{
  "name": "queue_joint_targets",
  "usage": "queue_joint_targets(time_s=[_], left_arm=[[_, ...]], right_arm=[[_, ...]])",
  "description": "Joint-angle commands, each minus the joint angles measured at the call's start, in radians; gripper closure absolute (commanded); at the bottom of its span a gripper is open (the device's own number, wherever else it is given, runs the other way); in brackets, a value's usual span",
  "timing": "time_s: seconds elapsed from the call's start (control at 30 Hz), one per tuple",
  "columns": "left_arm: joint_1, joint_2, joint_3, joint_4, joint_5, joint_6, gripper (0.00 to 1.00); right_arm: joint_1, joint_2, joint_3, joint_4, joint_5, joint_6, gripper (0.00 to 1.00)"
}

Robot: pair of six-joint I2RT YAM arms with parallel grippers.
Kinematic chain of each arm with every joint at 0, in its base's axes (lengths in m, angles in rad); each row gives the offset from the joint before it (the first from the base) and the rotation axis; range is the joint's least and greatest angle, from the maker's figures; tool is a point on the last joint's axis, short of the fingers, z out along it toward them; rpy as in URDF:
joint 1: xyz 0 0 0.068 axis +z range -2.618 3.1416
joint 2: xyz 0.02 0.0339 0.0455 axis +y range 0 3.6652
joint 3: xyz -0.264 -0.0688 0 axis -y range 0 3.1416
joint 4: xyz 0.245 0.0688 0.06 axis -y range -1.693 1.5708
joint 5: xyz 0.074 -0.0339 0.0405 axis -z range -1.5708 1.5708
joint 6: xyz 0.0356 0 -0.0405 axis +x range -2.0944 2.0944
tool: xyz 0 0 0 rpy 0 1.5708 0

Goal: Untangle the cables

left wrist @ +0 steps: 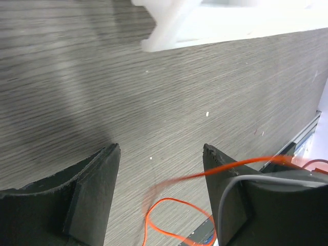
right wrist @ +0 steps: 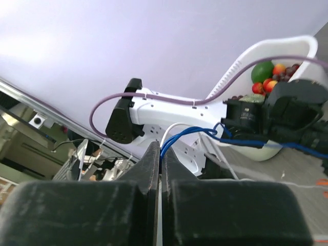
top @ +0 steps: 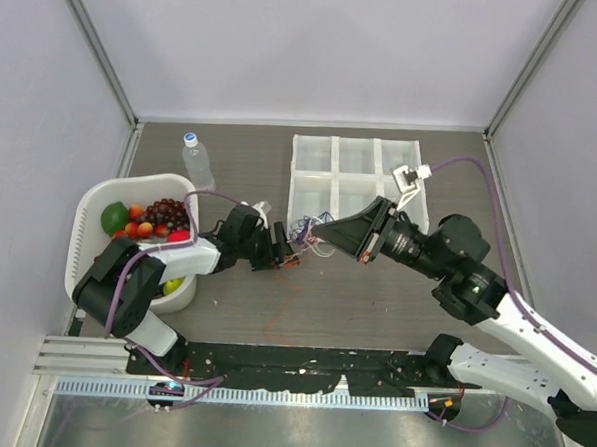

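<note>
and there was the right tool (right wrist: 160,149), clenched tight on the blue cable (right wrist: 192,131), which ran straight out from between its fingers. the knot of cables (top: 303,232) sat just off the near left corner of the white tray (top: 314,156), right between the two tools. the left tool (left wrist: 161,148) was released, fingers wide apart over the bench (left wrist: 154,77), on the side of the knot away from the tray. an orange cable (left wrist: 233,166) crossed one of its fingers and looped on the bench below.
</note>
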Motion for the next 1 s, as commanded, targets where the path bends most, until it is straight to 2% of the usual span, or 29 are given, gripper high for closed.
queue_joint_targets(time_s=[0.0,0.2,0.3,0.5,0.57,0.7,0.8,0.97], left_arm=[[0.032,-0.037,-0.073,-0.084,-0.115,0.051,0.3],[0.08,-0.061,-0.11,-0.084,-0.118,0.068,0.31],[0.089,-0.095,-0.122,-0.084,-0.112,0.074,0.32],[0.095,-0.212,-0.116,-0.174,-0.156,0.112,0.34],[0.095,-0.271,-0.116,-0.193,-0.144,0.131,0.34],[0.093,-0.426,-0.13,-0.177,-0.046,0.175,0.2],[0.092,-0.526,-0.142,-0.139,0.047,0.184,0.11],[0.049,-0.595,-0.137,-0.067,0.118,0.169,0.07]], right_arm=[[0.003,0.009,0.217,-0.207,0.04,-0.143,0.99],[0.003,0.069,0.493,-0.289,0.046,-0.246,0.99],[0.003,0.071,0.523,-0.351,0.098,-0.287,0.99],[0.003,0.002,0.324,-0.397,0.195,-0.268,0.99],[0.001,-0.023,0.186,-0.382,0.177,-0.243,0.99],[0.005,-0.044,-0.003,-0.357,0.062,-0.257,0.99],[0.004,-0.05,-0.086,-0.333,0.04,-0.263,0.99],[0.003,-0.053,-0.179,-0.169,-0.021,-0.188,0.99]])
